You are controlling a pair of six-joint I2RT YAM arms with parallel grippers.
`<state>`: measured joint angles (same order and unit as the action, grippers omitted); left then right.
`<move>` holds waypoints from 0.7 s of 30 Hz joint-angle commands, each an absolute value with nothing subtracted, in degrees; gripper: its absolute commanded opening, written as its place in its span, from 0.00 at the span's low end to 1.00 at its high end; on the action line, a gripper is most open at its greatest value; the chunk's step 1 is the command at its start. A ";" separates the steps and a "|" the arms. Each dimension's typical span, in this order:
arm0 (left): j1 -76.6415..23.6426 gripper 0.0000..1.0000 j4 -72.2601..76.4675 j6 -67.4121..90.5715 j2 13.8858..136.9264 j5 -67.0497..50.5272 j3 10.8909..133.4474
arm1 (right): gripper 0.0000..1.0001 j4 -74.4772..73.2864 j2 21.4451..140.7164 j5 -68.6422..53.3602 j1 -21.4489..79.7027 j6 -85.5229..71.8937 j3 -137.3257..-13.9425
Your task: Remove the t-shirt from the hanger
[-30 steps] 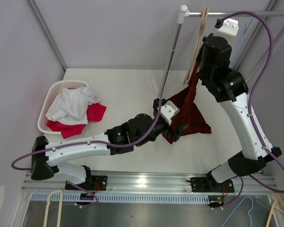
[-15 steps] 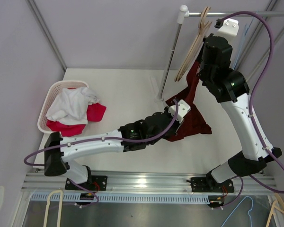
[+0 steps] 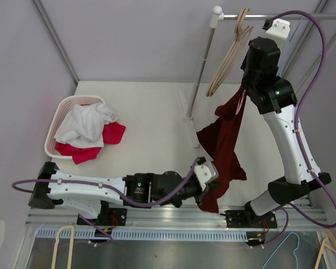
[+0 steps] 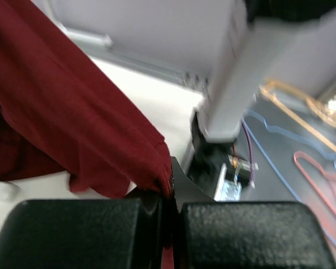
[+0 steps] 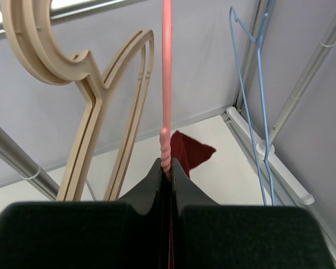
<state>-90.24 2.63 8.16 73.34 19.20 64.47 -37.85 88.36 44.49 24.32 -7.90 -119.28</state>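
A dark red t-shirt (image 3: 224,134) hangs stretched from a thin pink hanger (image 5: 167,84) down to the table's near edge. My right gripper (image 5: 168,168) is shut on the hanger's twisted neck, just under the rail (image 3: 280,17); in the top view it sits at the shirt's upper end (image 3: 244,92). A corner of the t-shirt (image 5: 190,152) shows below its fingers. My left gripper (image 3: 210,195) is low at the near edge, shut on the shirt's lower hem. In the left wrist view the red cloth (image 4: 73,123) runs up and left from the pinched jaws (image 4: 169,190).
Two wooden hangers (image 3: 229,53) hang on the rail left of the right wrist, and a blue wire hanger (image 5: 252,84) to its right. The rack's upright pole (image 3: 201,73) stands mid-table. A white basket (image 3: 60,106) with white and red clothes sits at the left.
My left gripper has shut on the shirt's hem and drawn it toward the near edge, stretching the cloth long. The right wrist has moved a little to the right with the hanger.
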 commanded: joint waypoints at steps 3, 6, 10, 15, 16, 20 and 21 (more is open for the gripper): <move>-94.92 0.01 5.97 13.53 76.55 14.77 61.44 | 0.00 -34.10 89.12 43.24 22.33 -8.00 -120.67; -95.45 0.01 8.43 16.34 77.08 14.15 58.19 | 0.00 -35.32 89.38 42.37 22.15 -8.43 -120.85; -89.15 0.01 2.57 19.32 79.36 14.79 60.81 | 0.00 -37.52 88.33 40.87 23.20 -9.93 -121.20; -65.24 0.01 -7.92 32.34 87.44 -4.81 73.30 | 0.00 -44.11 86.84 37.54 25.57 -11.34 -125.06; -63.74 0.01 -6.78 32.43 87.71 -4.22 73.47 | 0.00 -46.99 86.49 36.05 26.36 -11.51 -125.85; -58.46 0.01 -10.26 32.26 92.36 -4.64 77.77 | 0.00 -50.36 84.38 33.58 27.33 -11.70 -126.39; -58.10 0.01 -11.07 32.34 93.50 -5.27 80.05 | 0.00 -49.67 83.77 34.18 27.42 -10.91 -125.43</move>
<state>-57.84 -7.75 29.28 91.33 1.28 74.22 -48.36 87.33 35.79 26.83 -10.96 -124.14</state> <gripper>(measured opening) 0.012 0.036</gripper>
